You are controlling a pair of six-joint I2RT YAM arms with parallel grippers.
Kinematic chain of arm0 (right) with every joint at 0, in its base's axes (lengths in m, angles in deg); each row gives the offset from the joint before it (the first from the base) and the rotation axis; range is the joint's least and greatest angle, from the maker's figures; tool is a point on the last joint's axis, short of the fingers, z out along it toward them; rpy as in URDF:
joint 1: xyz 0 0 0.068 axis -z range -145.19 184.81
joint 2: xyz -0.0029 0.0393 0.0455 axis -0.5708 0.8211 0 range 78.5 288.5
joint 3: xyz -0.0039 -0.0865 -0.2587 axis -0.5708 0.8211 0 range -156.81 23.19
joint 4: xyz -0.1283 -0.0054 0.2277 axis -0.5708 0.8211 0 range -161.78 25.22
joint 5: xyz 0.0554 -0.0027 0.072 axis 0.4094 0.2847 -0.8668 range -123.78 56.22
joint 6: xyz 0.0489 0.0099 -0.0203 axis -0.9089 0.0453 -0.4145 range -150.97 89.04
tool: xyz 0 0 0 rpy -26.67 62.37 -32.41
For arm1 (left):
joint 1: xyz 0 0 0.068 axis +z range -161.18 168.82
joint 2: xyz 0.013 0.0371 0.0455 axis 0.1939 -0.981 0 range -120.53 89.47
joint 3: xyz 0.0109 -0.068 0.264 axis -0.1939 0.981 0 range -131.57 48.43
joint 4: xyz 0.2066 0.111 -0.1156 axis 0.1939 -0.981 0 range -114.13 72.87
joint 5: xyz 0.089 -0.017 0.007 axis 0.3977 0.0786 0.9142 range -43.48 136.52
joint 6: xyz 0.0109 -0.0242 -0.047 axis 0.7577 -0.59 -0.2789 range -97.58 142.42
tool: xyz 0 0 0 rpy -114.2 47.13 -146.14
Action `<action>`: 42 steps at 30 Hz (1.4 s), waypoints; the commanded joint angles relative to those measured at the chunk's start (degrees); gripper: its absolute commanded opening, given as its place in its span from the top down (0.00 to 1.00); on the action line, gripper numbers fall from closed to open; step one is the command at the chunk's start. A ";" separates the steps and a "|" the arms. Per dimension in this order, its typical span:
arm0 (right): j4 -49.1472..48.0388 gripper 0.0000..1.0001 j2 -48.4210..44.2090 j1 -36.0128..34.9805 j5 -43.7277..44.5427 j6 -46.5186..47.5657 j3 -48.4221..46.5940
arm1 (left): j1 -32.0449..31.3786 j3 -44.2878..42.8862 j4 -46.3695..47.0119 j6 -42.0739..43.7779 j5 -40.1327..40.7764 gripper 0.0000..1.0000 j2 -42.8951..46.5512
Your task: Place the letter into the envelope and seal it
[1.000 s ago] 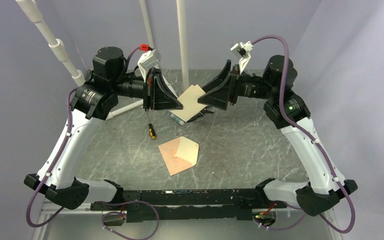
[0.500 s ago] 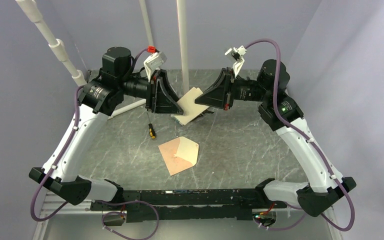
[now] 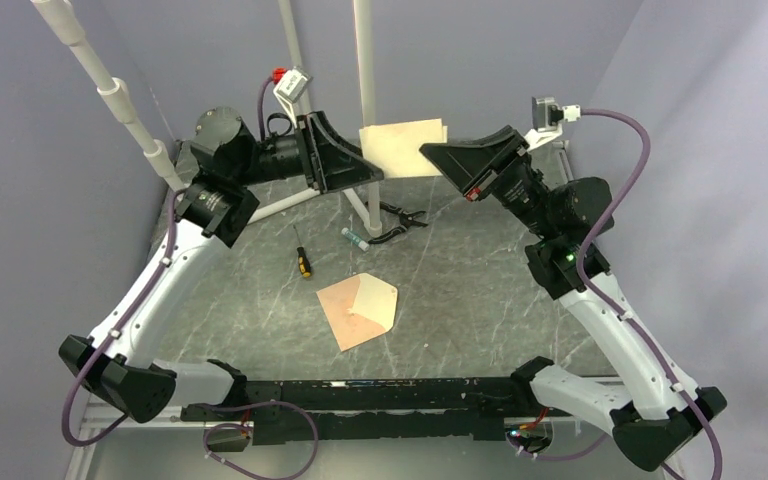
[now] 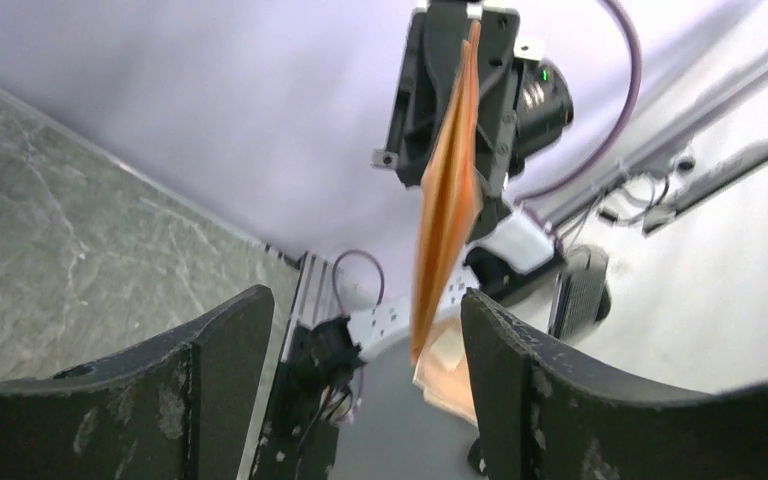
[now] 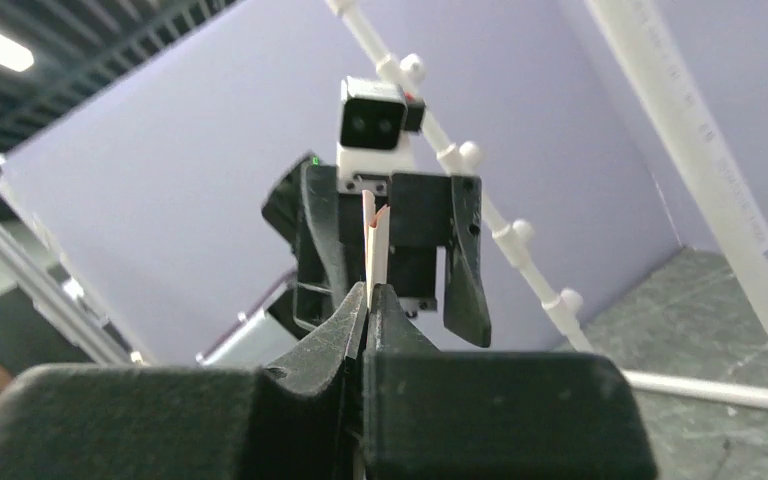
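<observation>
- Grey marbled table (image 3: 480,290): the envelope (image 3: 358,312) lies flat near the middle, flap open.
- Just beyond it a screwdriver (image 3: 303,262), then pliers (image 3: 400,220); lilac walls (image 3: 510,50) behind.
- Right gripper (image 3: 428,152) is pinched tight on the letter (image 3: 403,148), held high off the table.
- Left gripper (image 3: 375,172) has its fingers wide apart, with the letter's other edge between them.

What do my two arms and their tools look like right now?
The left arm and right arm have white links, black joints and purple cables. The left tool and right tool have black wedge-shaped fingers, each with a small white camera. A green light glows on the right arm.
</observation>
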 commanded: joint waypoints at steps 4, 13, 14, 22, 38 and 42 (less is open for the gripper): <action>-11.72 1.00 -0.27 -0.27 13.84 -9.81 3.91 | -0.33 6.98 28.41 -24.24 10.46 0.27 -2.27; -10.37 1.00 1.73 -0.62 16.55 -14.13 4.77 | -0.62 9.10 36.94 -32.14 11.69 0.54 -5.04; -9.82 1.00 1.63 -0.59 16.71 -13.98 4.93 | -0.62 9.22 35.52 -31.00 11.95 0.63 -4.76; 1.76 0.69 -1.47 -0.56 13.70 -4.67 4.14 | -0.53 6.37 26.42 -21.72 3.76 0.98 -3.78; 58.45 0.29 12.89 -0.17 -24.41 39.38 -27.87 | -0.49 -8.74 -31.81 37.32 -21.59 0.98 -2.94; 56.84 0.32 13.91 -0.39 -27.24 38.61 -26.36 | -0.53 -10.29 -37.11 41.92 -18.80 0.98 -3.73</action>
